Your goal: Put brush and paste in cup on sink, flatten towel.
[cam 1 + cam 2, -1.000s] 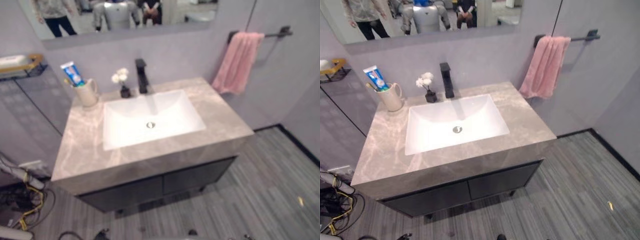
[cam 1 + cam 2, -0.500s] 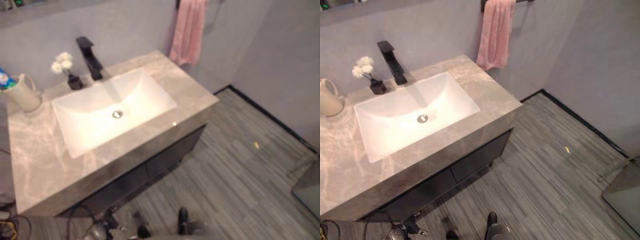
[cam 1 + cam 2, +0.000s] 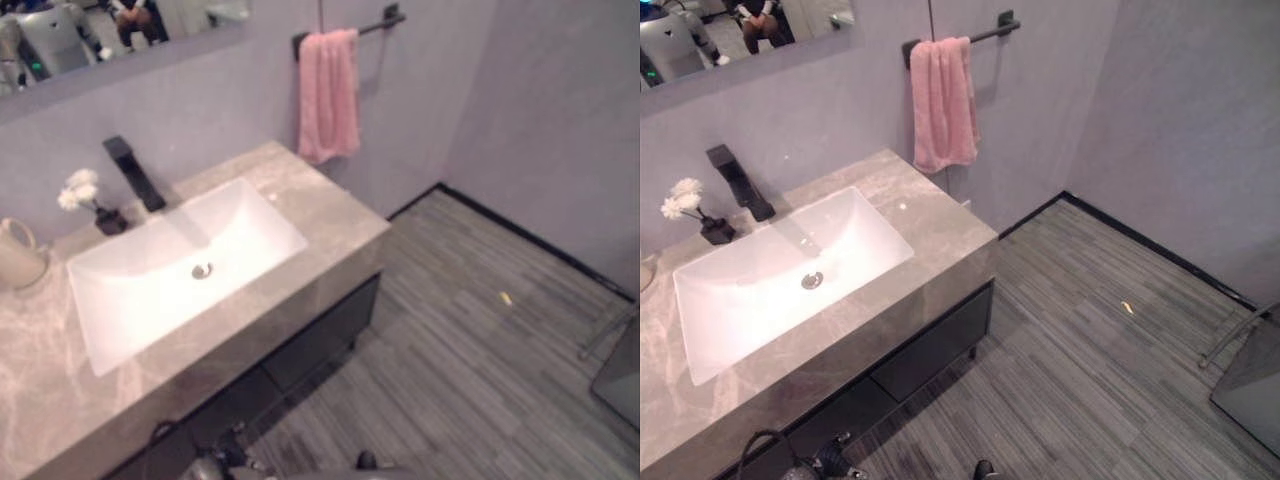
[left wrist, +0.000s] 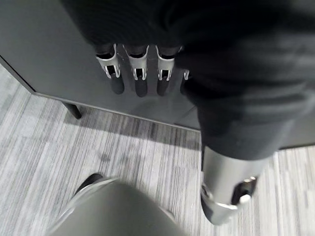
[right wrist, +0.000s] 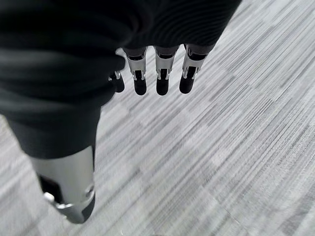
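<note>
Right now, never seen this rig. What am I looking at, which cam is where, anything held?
It is a humanoid robot standing in a bathroom. Two pictures come from a stereo camera on its head, looking down at a marble countertop with a white sink. Behind the basin stand a black faucet and a small vase of white flowers; a cream cup sits at the counter's far left, cut by the picture's edge. A pink towel hangs from a wall bar, bunched rather than spread flat.

The other two pictures come from cameras on the wrists. The left hand hangs with straight fingers in front of the dark cabinet, above the floor. The right hand hangs the same way over the striped floor. Neither holds anything.
</note>
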Controlling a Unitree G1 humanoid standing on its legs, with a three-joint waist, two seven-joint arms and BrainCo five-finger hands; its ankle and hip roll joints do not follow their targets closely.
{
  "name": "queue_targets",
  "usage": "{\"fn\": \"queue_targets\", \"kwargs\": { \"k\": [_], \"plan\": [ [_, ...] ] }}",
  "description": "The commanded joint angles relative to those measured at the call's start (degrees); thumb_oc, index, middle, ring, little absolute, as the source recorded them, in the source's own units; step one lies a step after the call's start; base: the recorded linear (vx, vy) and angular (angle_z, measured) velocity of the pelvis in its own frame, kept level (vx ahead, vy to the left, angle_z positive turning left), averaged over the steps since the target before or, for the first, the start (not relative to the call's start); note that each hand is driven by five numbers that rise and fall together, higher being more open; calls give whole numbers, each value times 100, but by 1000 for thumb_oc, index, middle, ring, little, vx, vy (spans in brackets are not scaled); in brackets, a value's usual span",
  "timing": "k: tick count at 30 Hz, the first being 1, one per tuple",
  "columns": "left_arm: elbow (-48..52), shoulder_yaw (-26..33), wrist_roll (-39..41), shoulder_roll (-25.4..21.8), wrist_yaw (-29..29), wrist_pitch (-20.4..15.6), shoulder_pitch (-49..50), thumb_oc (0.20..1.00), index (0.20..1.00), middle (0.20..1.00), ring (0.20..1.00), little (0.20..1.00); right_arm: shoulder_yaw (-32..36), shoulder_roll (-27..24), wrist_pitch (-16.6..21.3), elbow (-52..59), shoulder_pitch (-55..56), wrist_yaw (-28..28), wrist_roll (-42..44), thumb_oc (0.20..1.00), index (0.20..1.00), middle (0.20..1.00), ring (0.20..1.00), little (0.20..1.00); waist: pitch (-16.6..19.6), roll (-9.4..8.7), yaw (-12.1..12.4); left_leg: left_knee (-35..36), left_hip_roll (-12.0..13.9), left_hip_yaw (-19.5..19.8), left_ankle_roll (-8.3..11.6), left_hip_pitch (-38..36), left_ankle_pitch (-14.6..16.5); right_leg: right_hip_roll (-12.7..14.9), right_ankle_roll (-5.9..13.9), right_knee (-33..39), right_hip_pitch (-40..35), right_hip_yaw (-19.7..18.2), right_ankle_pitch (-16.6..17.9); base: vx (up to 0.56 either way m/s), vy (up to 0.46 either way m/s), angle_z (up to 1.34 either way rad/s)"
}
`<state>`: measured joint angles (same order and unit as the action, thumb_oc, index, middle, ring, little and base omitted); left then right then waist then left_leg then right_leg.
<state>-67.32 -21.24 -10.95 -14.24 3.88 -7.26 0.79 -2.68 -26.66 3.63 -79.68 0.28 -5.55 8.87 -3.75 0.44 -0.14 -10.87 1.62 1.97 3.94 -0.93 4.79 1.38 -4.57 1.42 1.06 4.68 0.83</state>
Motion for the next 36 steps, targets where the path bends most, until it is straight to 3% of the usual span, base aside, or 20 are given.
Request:
{"fn": "queue_targets", "kwargs": {
  "k": [1,2,7,10,11,13,14,15,20,23,26,28,30,36],
  "plan": [
    [-149,197,161,-24,100,6,-117,1000,1000,1000,1000,1000,-228,-55,167,582,-199,-81,-54,1000,1000,1000,1000,1000,-138,25,57,440,-427,124,-345,238,-81,-34,752,-242,-94,-163,-168,-22,41,-120],
    [-385,380,214,-57,185,-15,-119,1000,1000,1000,1000,1000,-276,-87,312,678,-76,44,79,1000,1000,1000,1000,1000,-80,-27,32,478,-439,348,-368,207,-3,-74,774,-279,11,-456,-135,0,106,-104],
    [-503,333,81,-117,202,-19,-193,1000,1000,1000,1000,1000,-198,-26,261,514,21,110,40,1000,1000,1000,1000,1000,-90,95,-43,749,-447,-19,-523,27,128,-7,871,-344,170,-645,-31,-78,240,-54],
    [-398,327,106,-220,220,-38,-271,1000,1000,1000,1000,1000,-174,-36,235,537,107,144,-36,1000,1000,1000,1000,1000,-248,144,-122,917,-511,-335,-644,-1,141,60,1048,-373,440,-882,217,-196,326,-71],
    [-332,266,97,-244,218,-23,-340,1000,1000,1000,1000,1000,-232,9,153,441,116,128,-167,1000,1000,1000,1000,1000,-329,138,-119,1075,-554,-569,-715,14,101,139,1207,-324,634,-941,436,-205,261,-106],
    [-286,257,98,-250,220,-26,-358,1000,1000,1000,1000,1000,-243,53,139,420,77,112,-185,1000,1000,1000,1000,1000,-375,123,-107,1134,-555,-663,-732,32,79,157,1232,-349,736,-896,515,-186,198,-111],
    [-309,194,37,-268,228,-22,-403,1000,1000,1000,1000,1000,-304,133,117,415,18,96,-241,1000,1000,1000,1000,1000,-466,96,-69,1198,-516,-887,-738,33,51,247,1251,-426,871,-478,561,-234,190,-89],
    [-356,213,-118,-239,197,52,-331,1000,1000,1000,1000,1000,-403,281,99,447,-15,84,-324,1000,1000,1000,1000,1000,-449,98,-1,1408,-420,-1298,-701,-16,-35,462,1197,-541,776,632,314,-234,189,-86],
    [-426,261,-31,-202,128,97,-305,1000,1000,1000,1000,1000,-436,422,97,410,32,120,-291,1000,1000,1000,1000,1000,-379,83,-23,1495,-413,-1386,-763,-105,-101,328,1107,-1207,603,396,-77,-57,48,-95],
    [-396,202,0,-109,27,105,-266,1000,1000,1000,1000,1000,-502,528,82,349,91,123,-356,1000,1000,1000,1000,1000,-207,38,53,1472,-426,-1638,-760,-198,17,380,1131,-1317,122,717,-407,9,-39,-47],
    [-324,188,85,-71,17,96,-256,1000,1000,1000,1000,1000,-564,589,83,371,84,111,-377,1000,1000,1000,1000,1000,-115,-12,133,1556,-402,-1861,-714,-210,-21,351,1172,-826,-91,927,-318,-17,-85,-58],
    [-324,262,176,-6,46,118,-258,1000,1000,1000,1000,1000,-594,664,70,404,109,104,-329,1000,1000,1000,1000,1000,-49,-35,183,1587,-360,-1966,-669,-192,-67,283,1184,-489,-104,867,-221,-40,-189,-55],
    [-370,312,278,84,110,132,-312,1000,1000,1000,1000,1000,-595,706,72,371,162,95,-211,1000,1000,1000,1000,1000,-14,-63,160,1587,-326,-1900,-607,-215,-112,170,1121,-183,-246,728,-184,-5,-204,-48],
    [-411,162,192,164,131,149,-483,1000,1000,1000,1000,1000,-567,681,44,215,219,51,-173,1000,1000,1000,1000,1000,-56,-100,128,1587,-228,-1741,-459,-206,-281,64,989,31,-403,814,-201,-31,-183,-2]
  ]
}}
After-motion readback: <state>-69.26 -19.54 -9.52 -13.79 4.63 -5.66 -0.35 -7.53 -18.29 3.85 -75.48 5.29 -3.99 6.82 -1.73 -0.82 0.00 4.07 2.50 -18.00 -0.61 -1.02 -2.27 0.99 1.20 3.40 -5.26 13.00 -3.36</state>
